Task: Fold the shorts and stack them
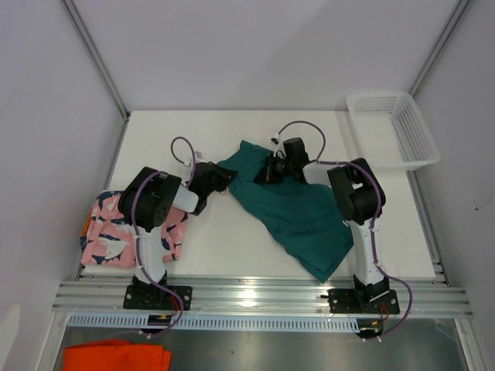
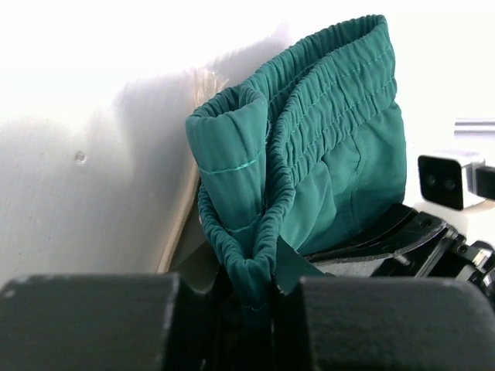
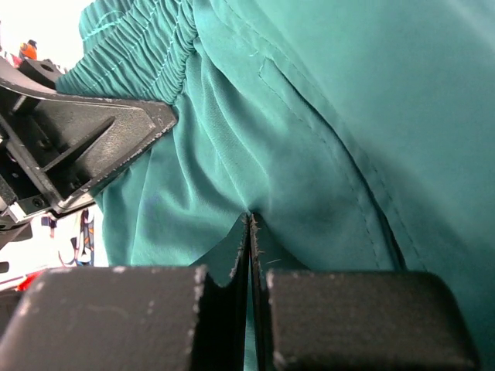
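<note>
The teal green shorts (image 1: 298,216) lie spread across the middle of the table, waistband toward the far side. My left gripper (image 1: 225,178) is shut on a bunched corner of the elastic waistband (image 2: 309,116), and a fold of teal cloth is squeezed between its fingers (image 2: 259,270). My right gripper (image 1: 267,171) is just to the right of it, shut on a pinch of the thin teal fabric (image 3: 249,220) below the waistband. The pink shark-print shorts (image 1: 116,232) lie folded at the table's left edge, beside the left arm.
A white mesh basket (image 1: 390,127) stands at the far right corner. A bright orange cloth (image 1: 116,357) lies below the table's front rail. The two grippers are close together; the right one (image 2: 402,247) shows in the left wrist view.
</note>
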Motion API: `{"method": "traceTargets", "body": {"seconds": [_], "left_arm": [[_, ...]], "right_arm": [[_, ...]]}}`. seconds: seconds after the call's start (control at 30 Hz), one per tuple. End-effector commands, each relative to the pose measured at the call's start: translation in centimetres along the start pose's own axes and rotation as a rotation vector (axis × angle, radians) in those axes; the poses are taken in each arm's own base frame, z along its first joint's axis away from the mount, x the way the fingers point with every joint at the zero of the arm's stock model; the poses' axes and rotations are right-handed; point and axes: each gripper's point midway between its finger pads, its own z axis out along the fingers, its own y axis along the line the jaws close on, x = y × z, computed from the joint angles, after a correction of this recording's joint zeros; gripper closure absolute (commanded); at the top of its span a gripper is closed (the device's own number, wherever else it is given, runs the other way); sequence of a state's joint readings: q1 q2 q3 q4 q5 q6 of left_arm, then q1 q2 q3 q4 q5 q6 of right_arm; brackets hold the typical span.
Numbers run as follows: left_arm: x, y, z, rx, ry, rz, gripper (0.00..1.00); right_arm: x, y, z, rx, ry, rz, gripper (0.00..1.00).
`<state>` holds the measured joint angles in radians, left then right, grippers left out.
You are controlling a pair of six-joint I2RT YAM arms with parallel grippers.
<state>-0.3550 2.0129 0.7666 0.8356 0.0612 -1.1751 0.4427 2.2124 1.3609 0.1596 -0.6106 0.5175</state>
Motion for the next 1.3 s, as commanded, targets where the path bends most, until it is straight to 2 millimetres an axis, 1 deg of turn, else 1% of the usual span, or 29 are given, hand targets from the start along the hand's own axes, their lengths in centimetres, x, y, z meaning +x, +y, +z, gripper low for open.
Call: {"method": "traceTargets", "body": {"seconds": [0.0, 0.1, 0.13, 0.2, 0.23, 0.3, 0.33, 0.37, 0.4, 0.43, 0.47, 0.5, 0.53, 0.57, 0.6, 0.63, 0.67, 0.7, 0.73, 0.77, 0.8, 0.87, 0.9, 0.97, 1.1, 1.13, 1.17, 1.23, 1.27], "left_arm": [[-1.5, -2.3, -0.9, 0.055, -0.058, 0.107, 1.00], [-1.6, -3.1, -1.6, 0.050, -0.070, 0.158, 1.00], [-1.6, -2.9, -1.6, 0.023, -0.088, 0.188, 1.00], [-1.6, -3.7, -1.8, 0.021, -0.102, 0.222, 1.00], [-1.3, -3.9, -2.2, -0.003, -0.112, 0.256, 1.00], [-1.2, -4.5, -2.5, -0.018, -0.134, 0.306, 1.00], [-0.5, -4.1, -2.7, -0.056, -0.144, 0.335, 1.00], [-0.4, -4.6, -3.0, -0.066, -0.157, 0.356, 1.00], [0.6, -5.1, -3.6, -0.106, -0.194, 0.407, 1.00], [0.3, -5.0, -3.7, -0.111, -0.207, 0.407, 1.00], [0.7, -5.3, -3.8, -0.110, -0.208, 0.422, 1.00], [0.7, -5.4, -3.8, -0.117, -0.219, 0.426, 1.00], [0.5, -5.3, -3.9, -0.132, -0.232, 0.433, 1.00], [0.6, -5.6, -4.0, -0.129, -0.235, 0.442, 1.00], [0.6, -5.6, -4.1, -0.133, -0.238, 0.447, 1.00], [0.6, -5.6, -4.1, -0.139, -0.242, 0.449, 1.00], [0.5, -5.7, -4.2, -0.139, -0.249, 0.451, 1.00], [0.5, -5.7, -4.3, -0.138, -0.248, 0.452, 1.00], [0.5, -5.6, -4.4, -0.139, -0.249, 0.453, 1.00], [0.4, -5.8, -4.5, -0.135, -0.257, 0.454, 1.00], [0.3, -6.0, -4.5, -0.132, -0.261, 0.453, 1.00], [0.3, -5.9, -4.8, -0.128, -0.263, 0.457, 1.00], [0.0, -6.5, -5.0, -0.114, -0.277, 0.454, 1.00], [0.0, -6.4, -5.3, -0.115, -0.279, 0.464, 1.00], [-0.8, -7.0, -6.3, -0.104, -0.313, 0.468, 1.00], [-1.1, -7.6, -6.6, -0.091, -0.324, 0.465, 1.00], [-1.0, -7.3, -6.9, -0.092, -0.323, 0.467, 1.00], [-1.4, -8.3, -7.5, -0.059, -0.340, 0.468, 1.00], [-1.3, -8.0, -7.9, -0.056, -0.339, 0.476, 1.00]], "right_arm": [[2.4, -1.6, -0.4, 0.059, 0.096, 0.006, 1.00], [1.1, -0.9, -0.9, 0.038, 0.100, -0.011, 1.00], [0.7, -0.3, -1.1, 0.012, 0.100, -0.013, 1.00], [-0.7, 0.3, -1.7, -0.008, 0.078, -0.020, 1.00], [-1.2, 1.2, -2.2, -0.024, 0.070, -0.032, 0.96], [-1.5, 1.3, -3.1, -0.021, 0.059, -0.035, 0.92], [-2.2, 2.3, -4.1, -0.032, 0.039, -0.050, 0.88], [-2.2, 2.5, -4.7, -0.034, 0.033, -0.050, 0.85], [-2.3, 3.4, -8.3, -0.032, -0.006, -0.051, 0.78], [-2.3, 3.4, -8.3, -0.032, -0.007, -0.051, 0.78], [-1.9, 3.3, -9.1, -0.012, -0.009, -0.048, 0.75], [-0.8, 2.5, -9.9, 0.016, 0.001, -0.025, 0.74], [-1.1, 3.5, -11.3, 0.022, -0.028, -0.043, 0.73], [-0.7, 3.3, -12.0, 0.043, -0.037, -0.036, 0.71], [1.0, 2.5, -12.7, 0.065, -0.022, -0.006, 0.70], [0.9, 3.1, -13.9, 0.081, -0.054, -0.015, 0.70], [1.8, 2.6, -14.5, 0.110, -0.044, 0.005, 0.72], [3.6, 1.6, -14.9, 0.141, -0.020, 0.042, 0.74], [4.1, 1.0, -15.5, 0.159, -0.027, 0.065, 0.77], [4.3, 1.1, -16.2, 0.160, -0.041, 0.072, 0.84], [5.0, 0.6, -16.5, 0.172, -0.036, 0.099, 0.87], [6.5, -0.6, -16.8, 0.190, -0.013, 0.142, 0.98], [7.0, -1.0, -16.8, 0.197, -0.004, 0.149, 0.99], [8.3, -1.9, -16.5, 0.212, 0.024, 0.175, 1.00], [9.1, -3.1, -15.7, 0.235, 0.044, 0.202, 1.00], [9.2, -3.3, -15.4, 0.243, 0.051, 0.207, 1.00], [8.9, -3.2, -15.0, 0.239, 0.047, 0.196, 1.00], [9.3, -3.8, -13.9, 0.247, 0.075, 0.206, 1.00], [8.6, -3.4, -13.2, 0.241, 0.072, 0.191, 1.00]]}}
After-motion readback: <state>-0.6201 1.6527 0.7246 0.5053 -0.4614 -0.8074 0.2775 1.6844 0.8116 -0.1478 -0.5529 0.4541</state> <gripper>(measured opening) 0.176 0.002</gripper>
